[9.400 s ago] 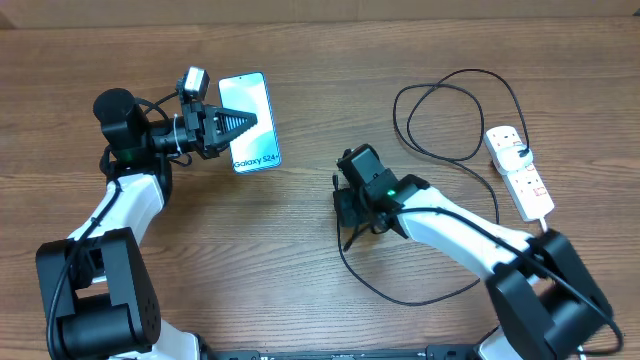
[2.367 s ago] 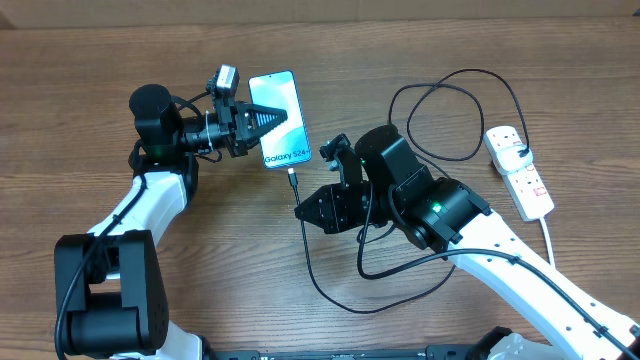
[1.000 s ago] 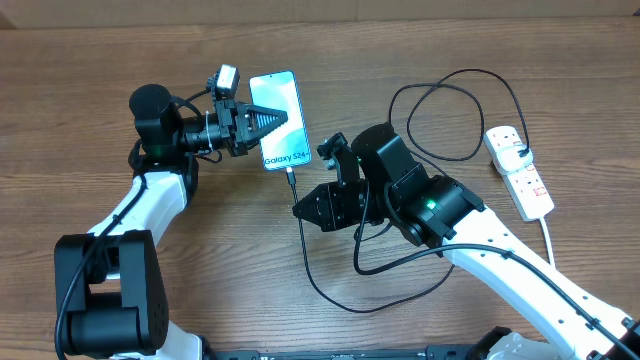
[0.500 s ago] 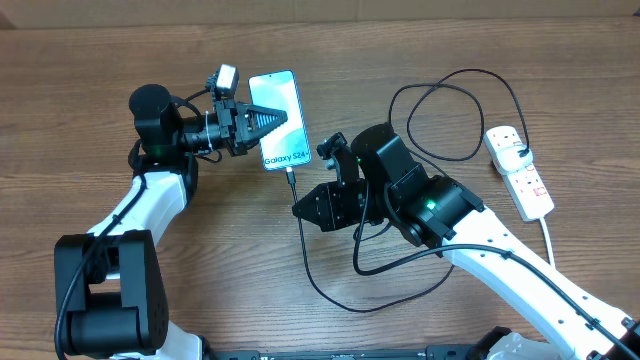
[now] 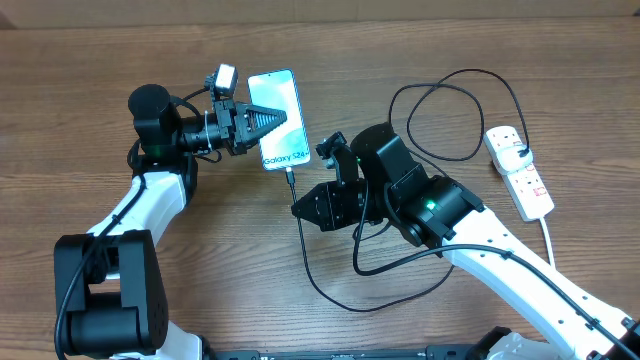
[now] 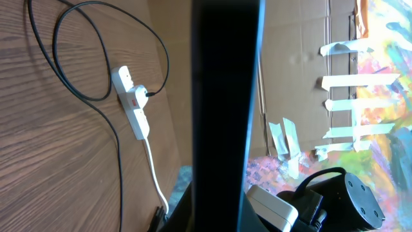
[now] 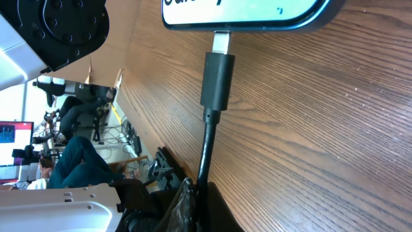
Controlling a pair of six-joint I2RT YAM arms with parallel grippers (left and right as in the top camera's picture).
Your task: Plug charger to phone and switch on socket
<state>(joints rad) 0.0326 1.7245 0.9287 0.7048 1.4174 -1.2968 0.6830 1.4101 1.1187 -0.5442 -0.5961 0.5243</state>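
From high overhead, looks straight down on the whole table [image 5: 230,290], far enough off to take in the phone [image 5: 277,118], the charger [image 5: 291,180] and the socket [image 5: 520,172] together. From the left wrist, looks low along the table toward its right end, rolled so the wood stands at the left, with a dark band [image 6: 225,96] very close across the middle and the same socket and cable loop small beyond. From the right wrist, sits well above the wood, facing the phone's bottom edge and the charger's connector, the spot shown overhead just below the phone.
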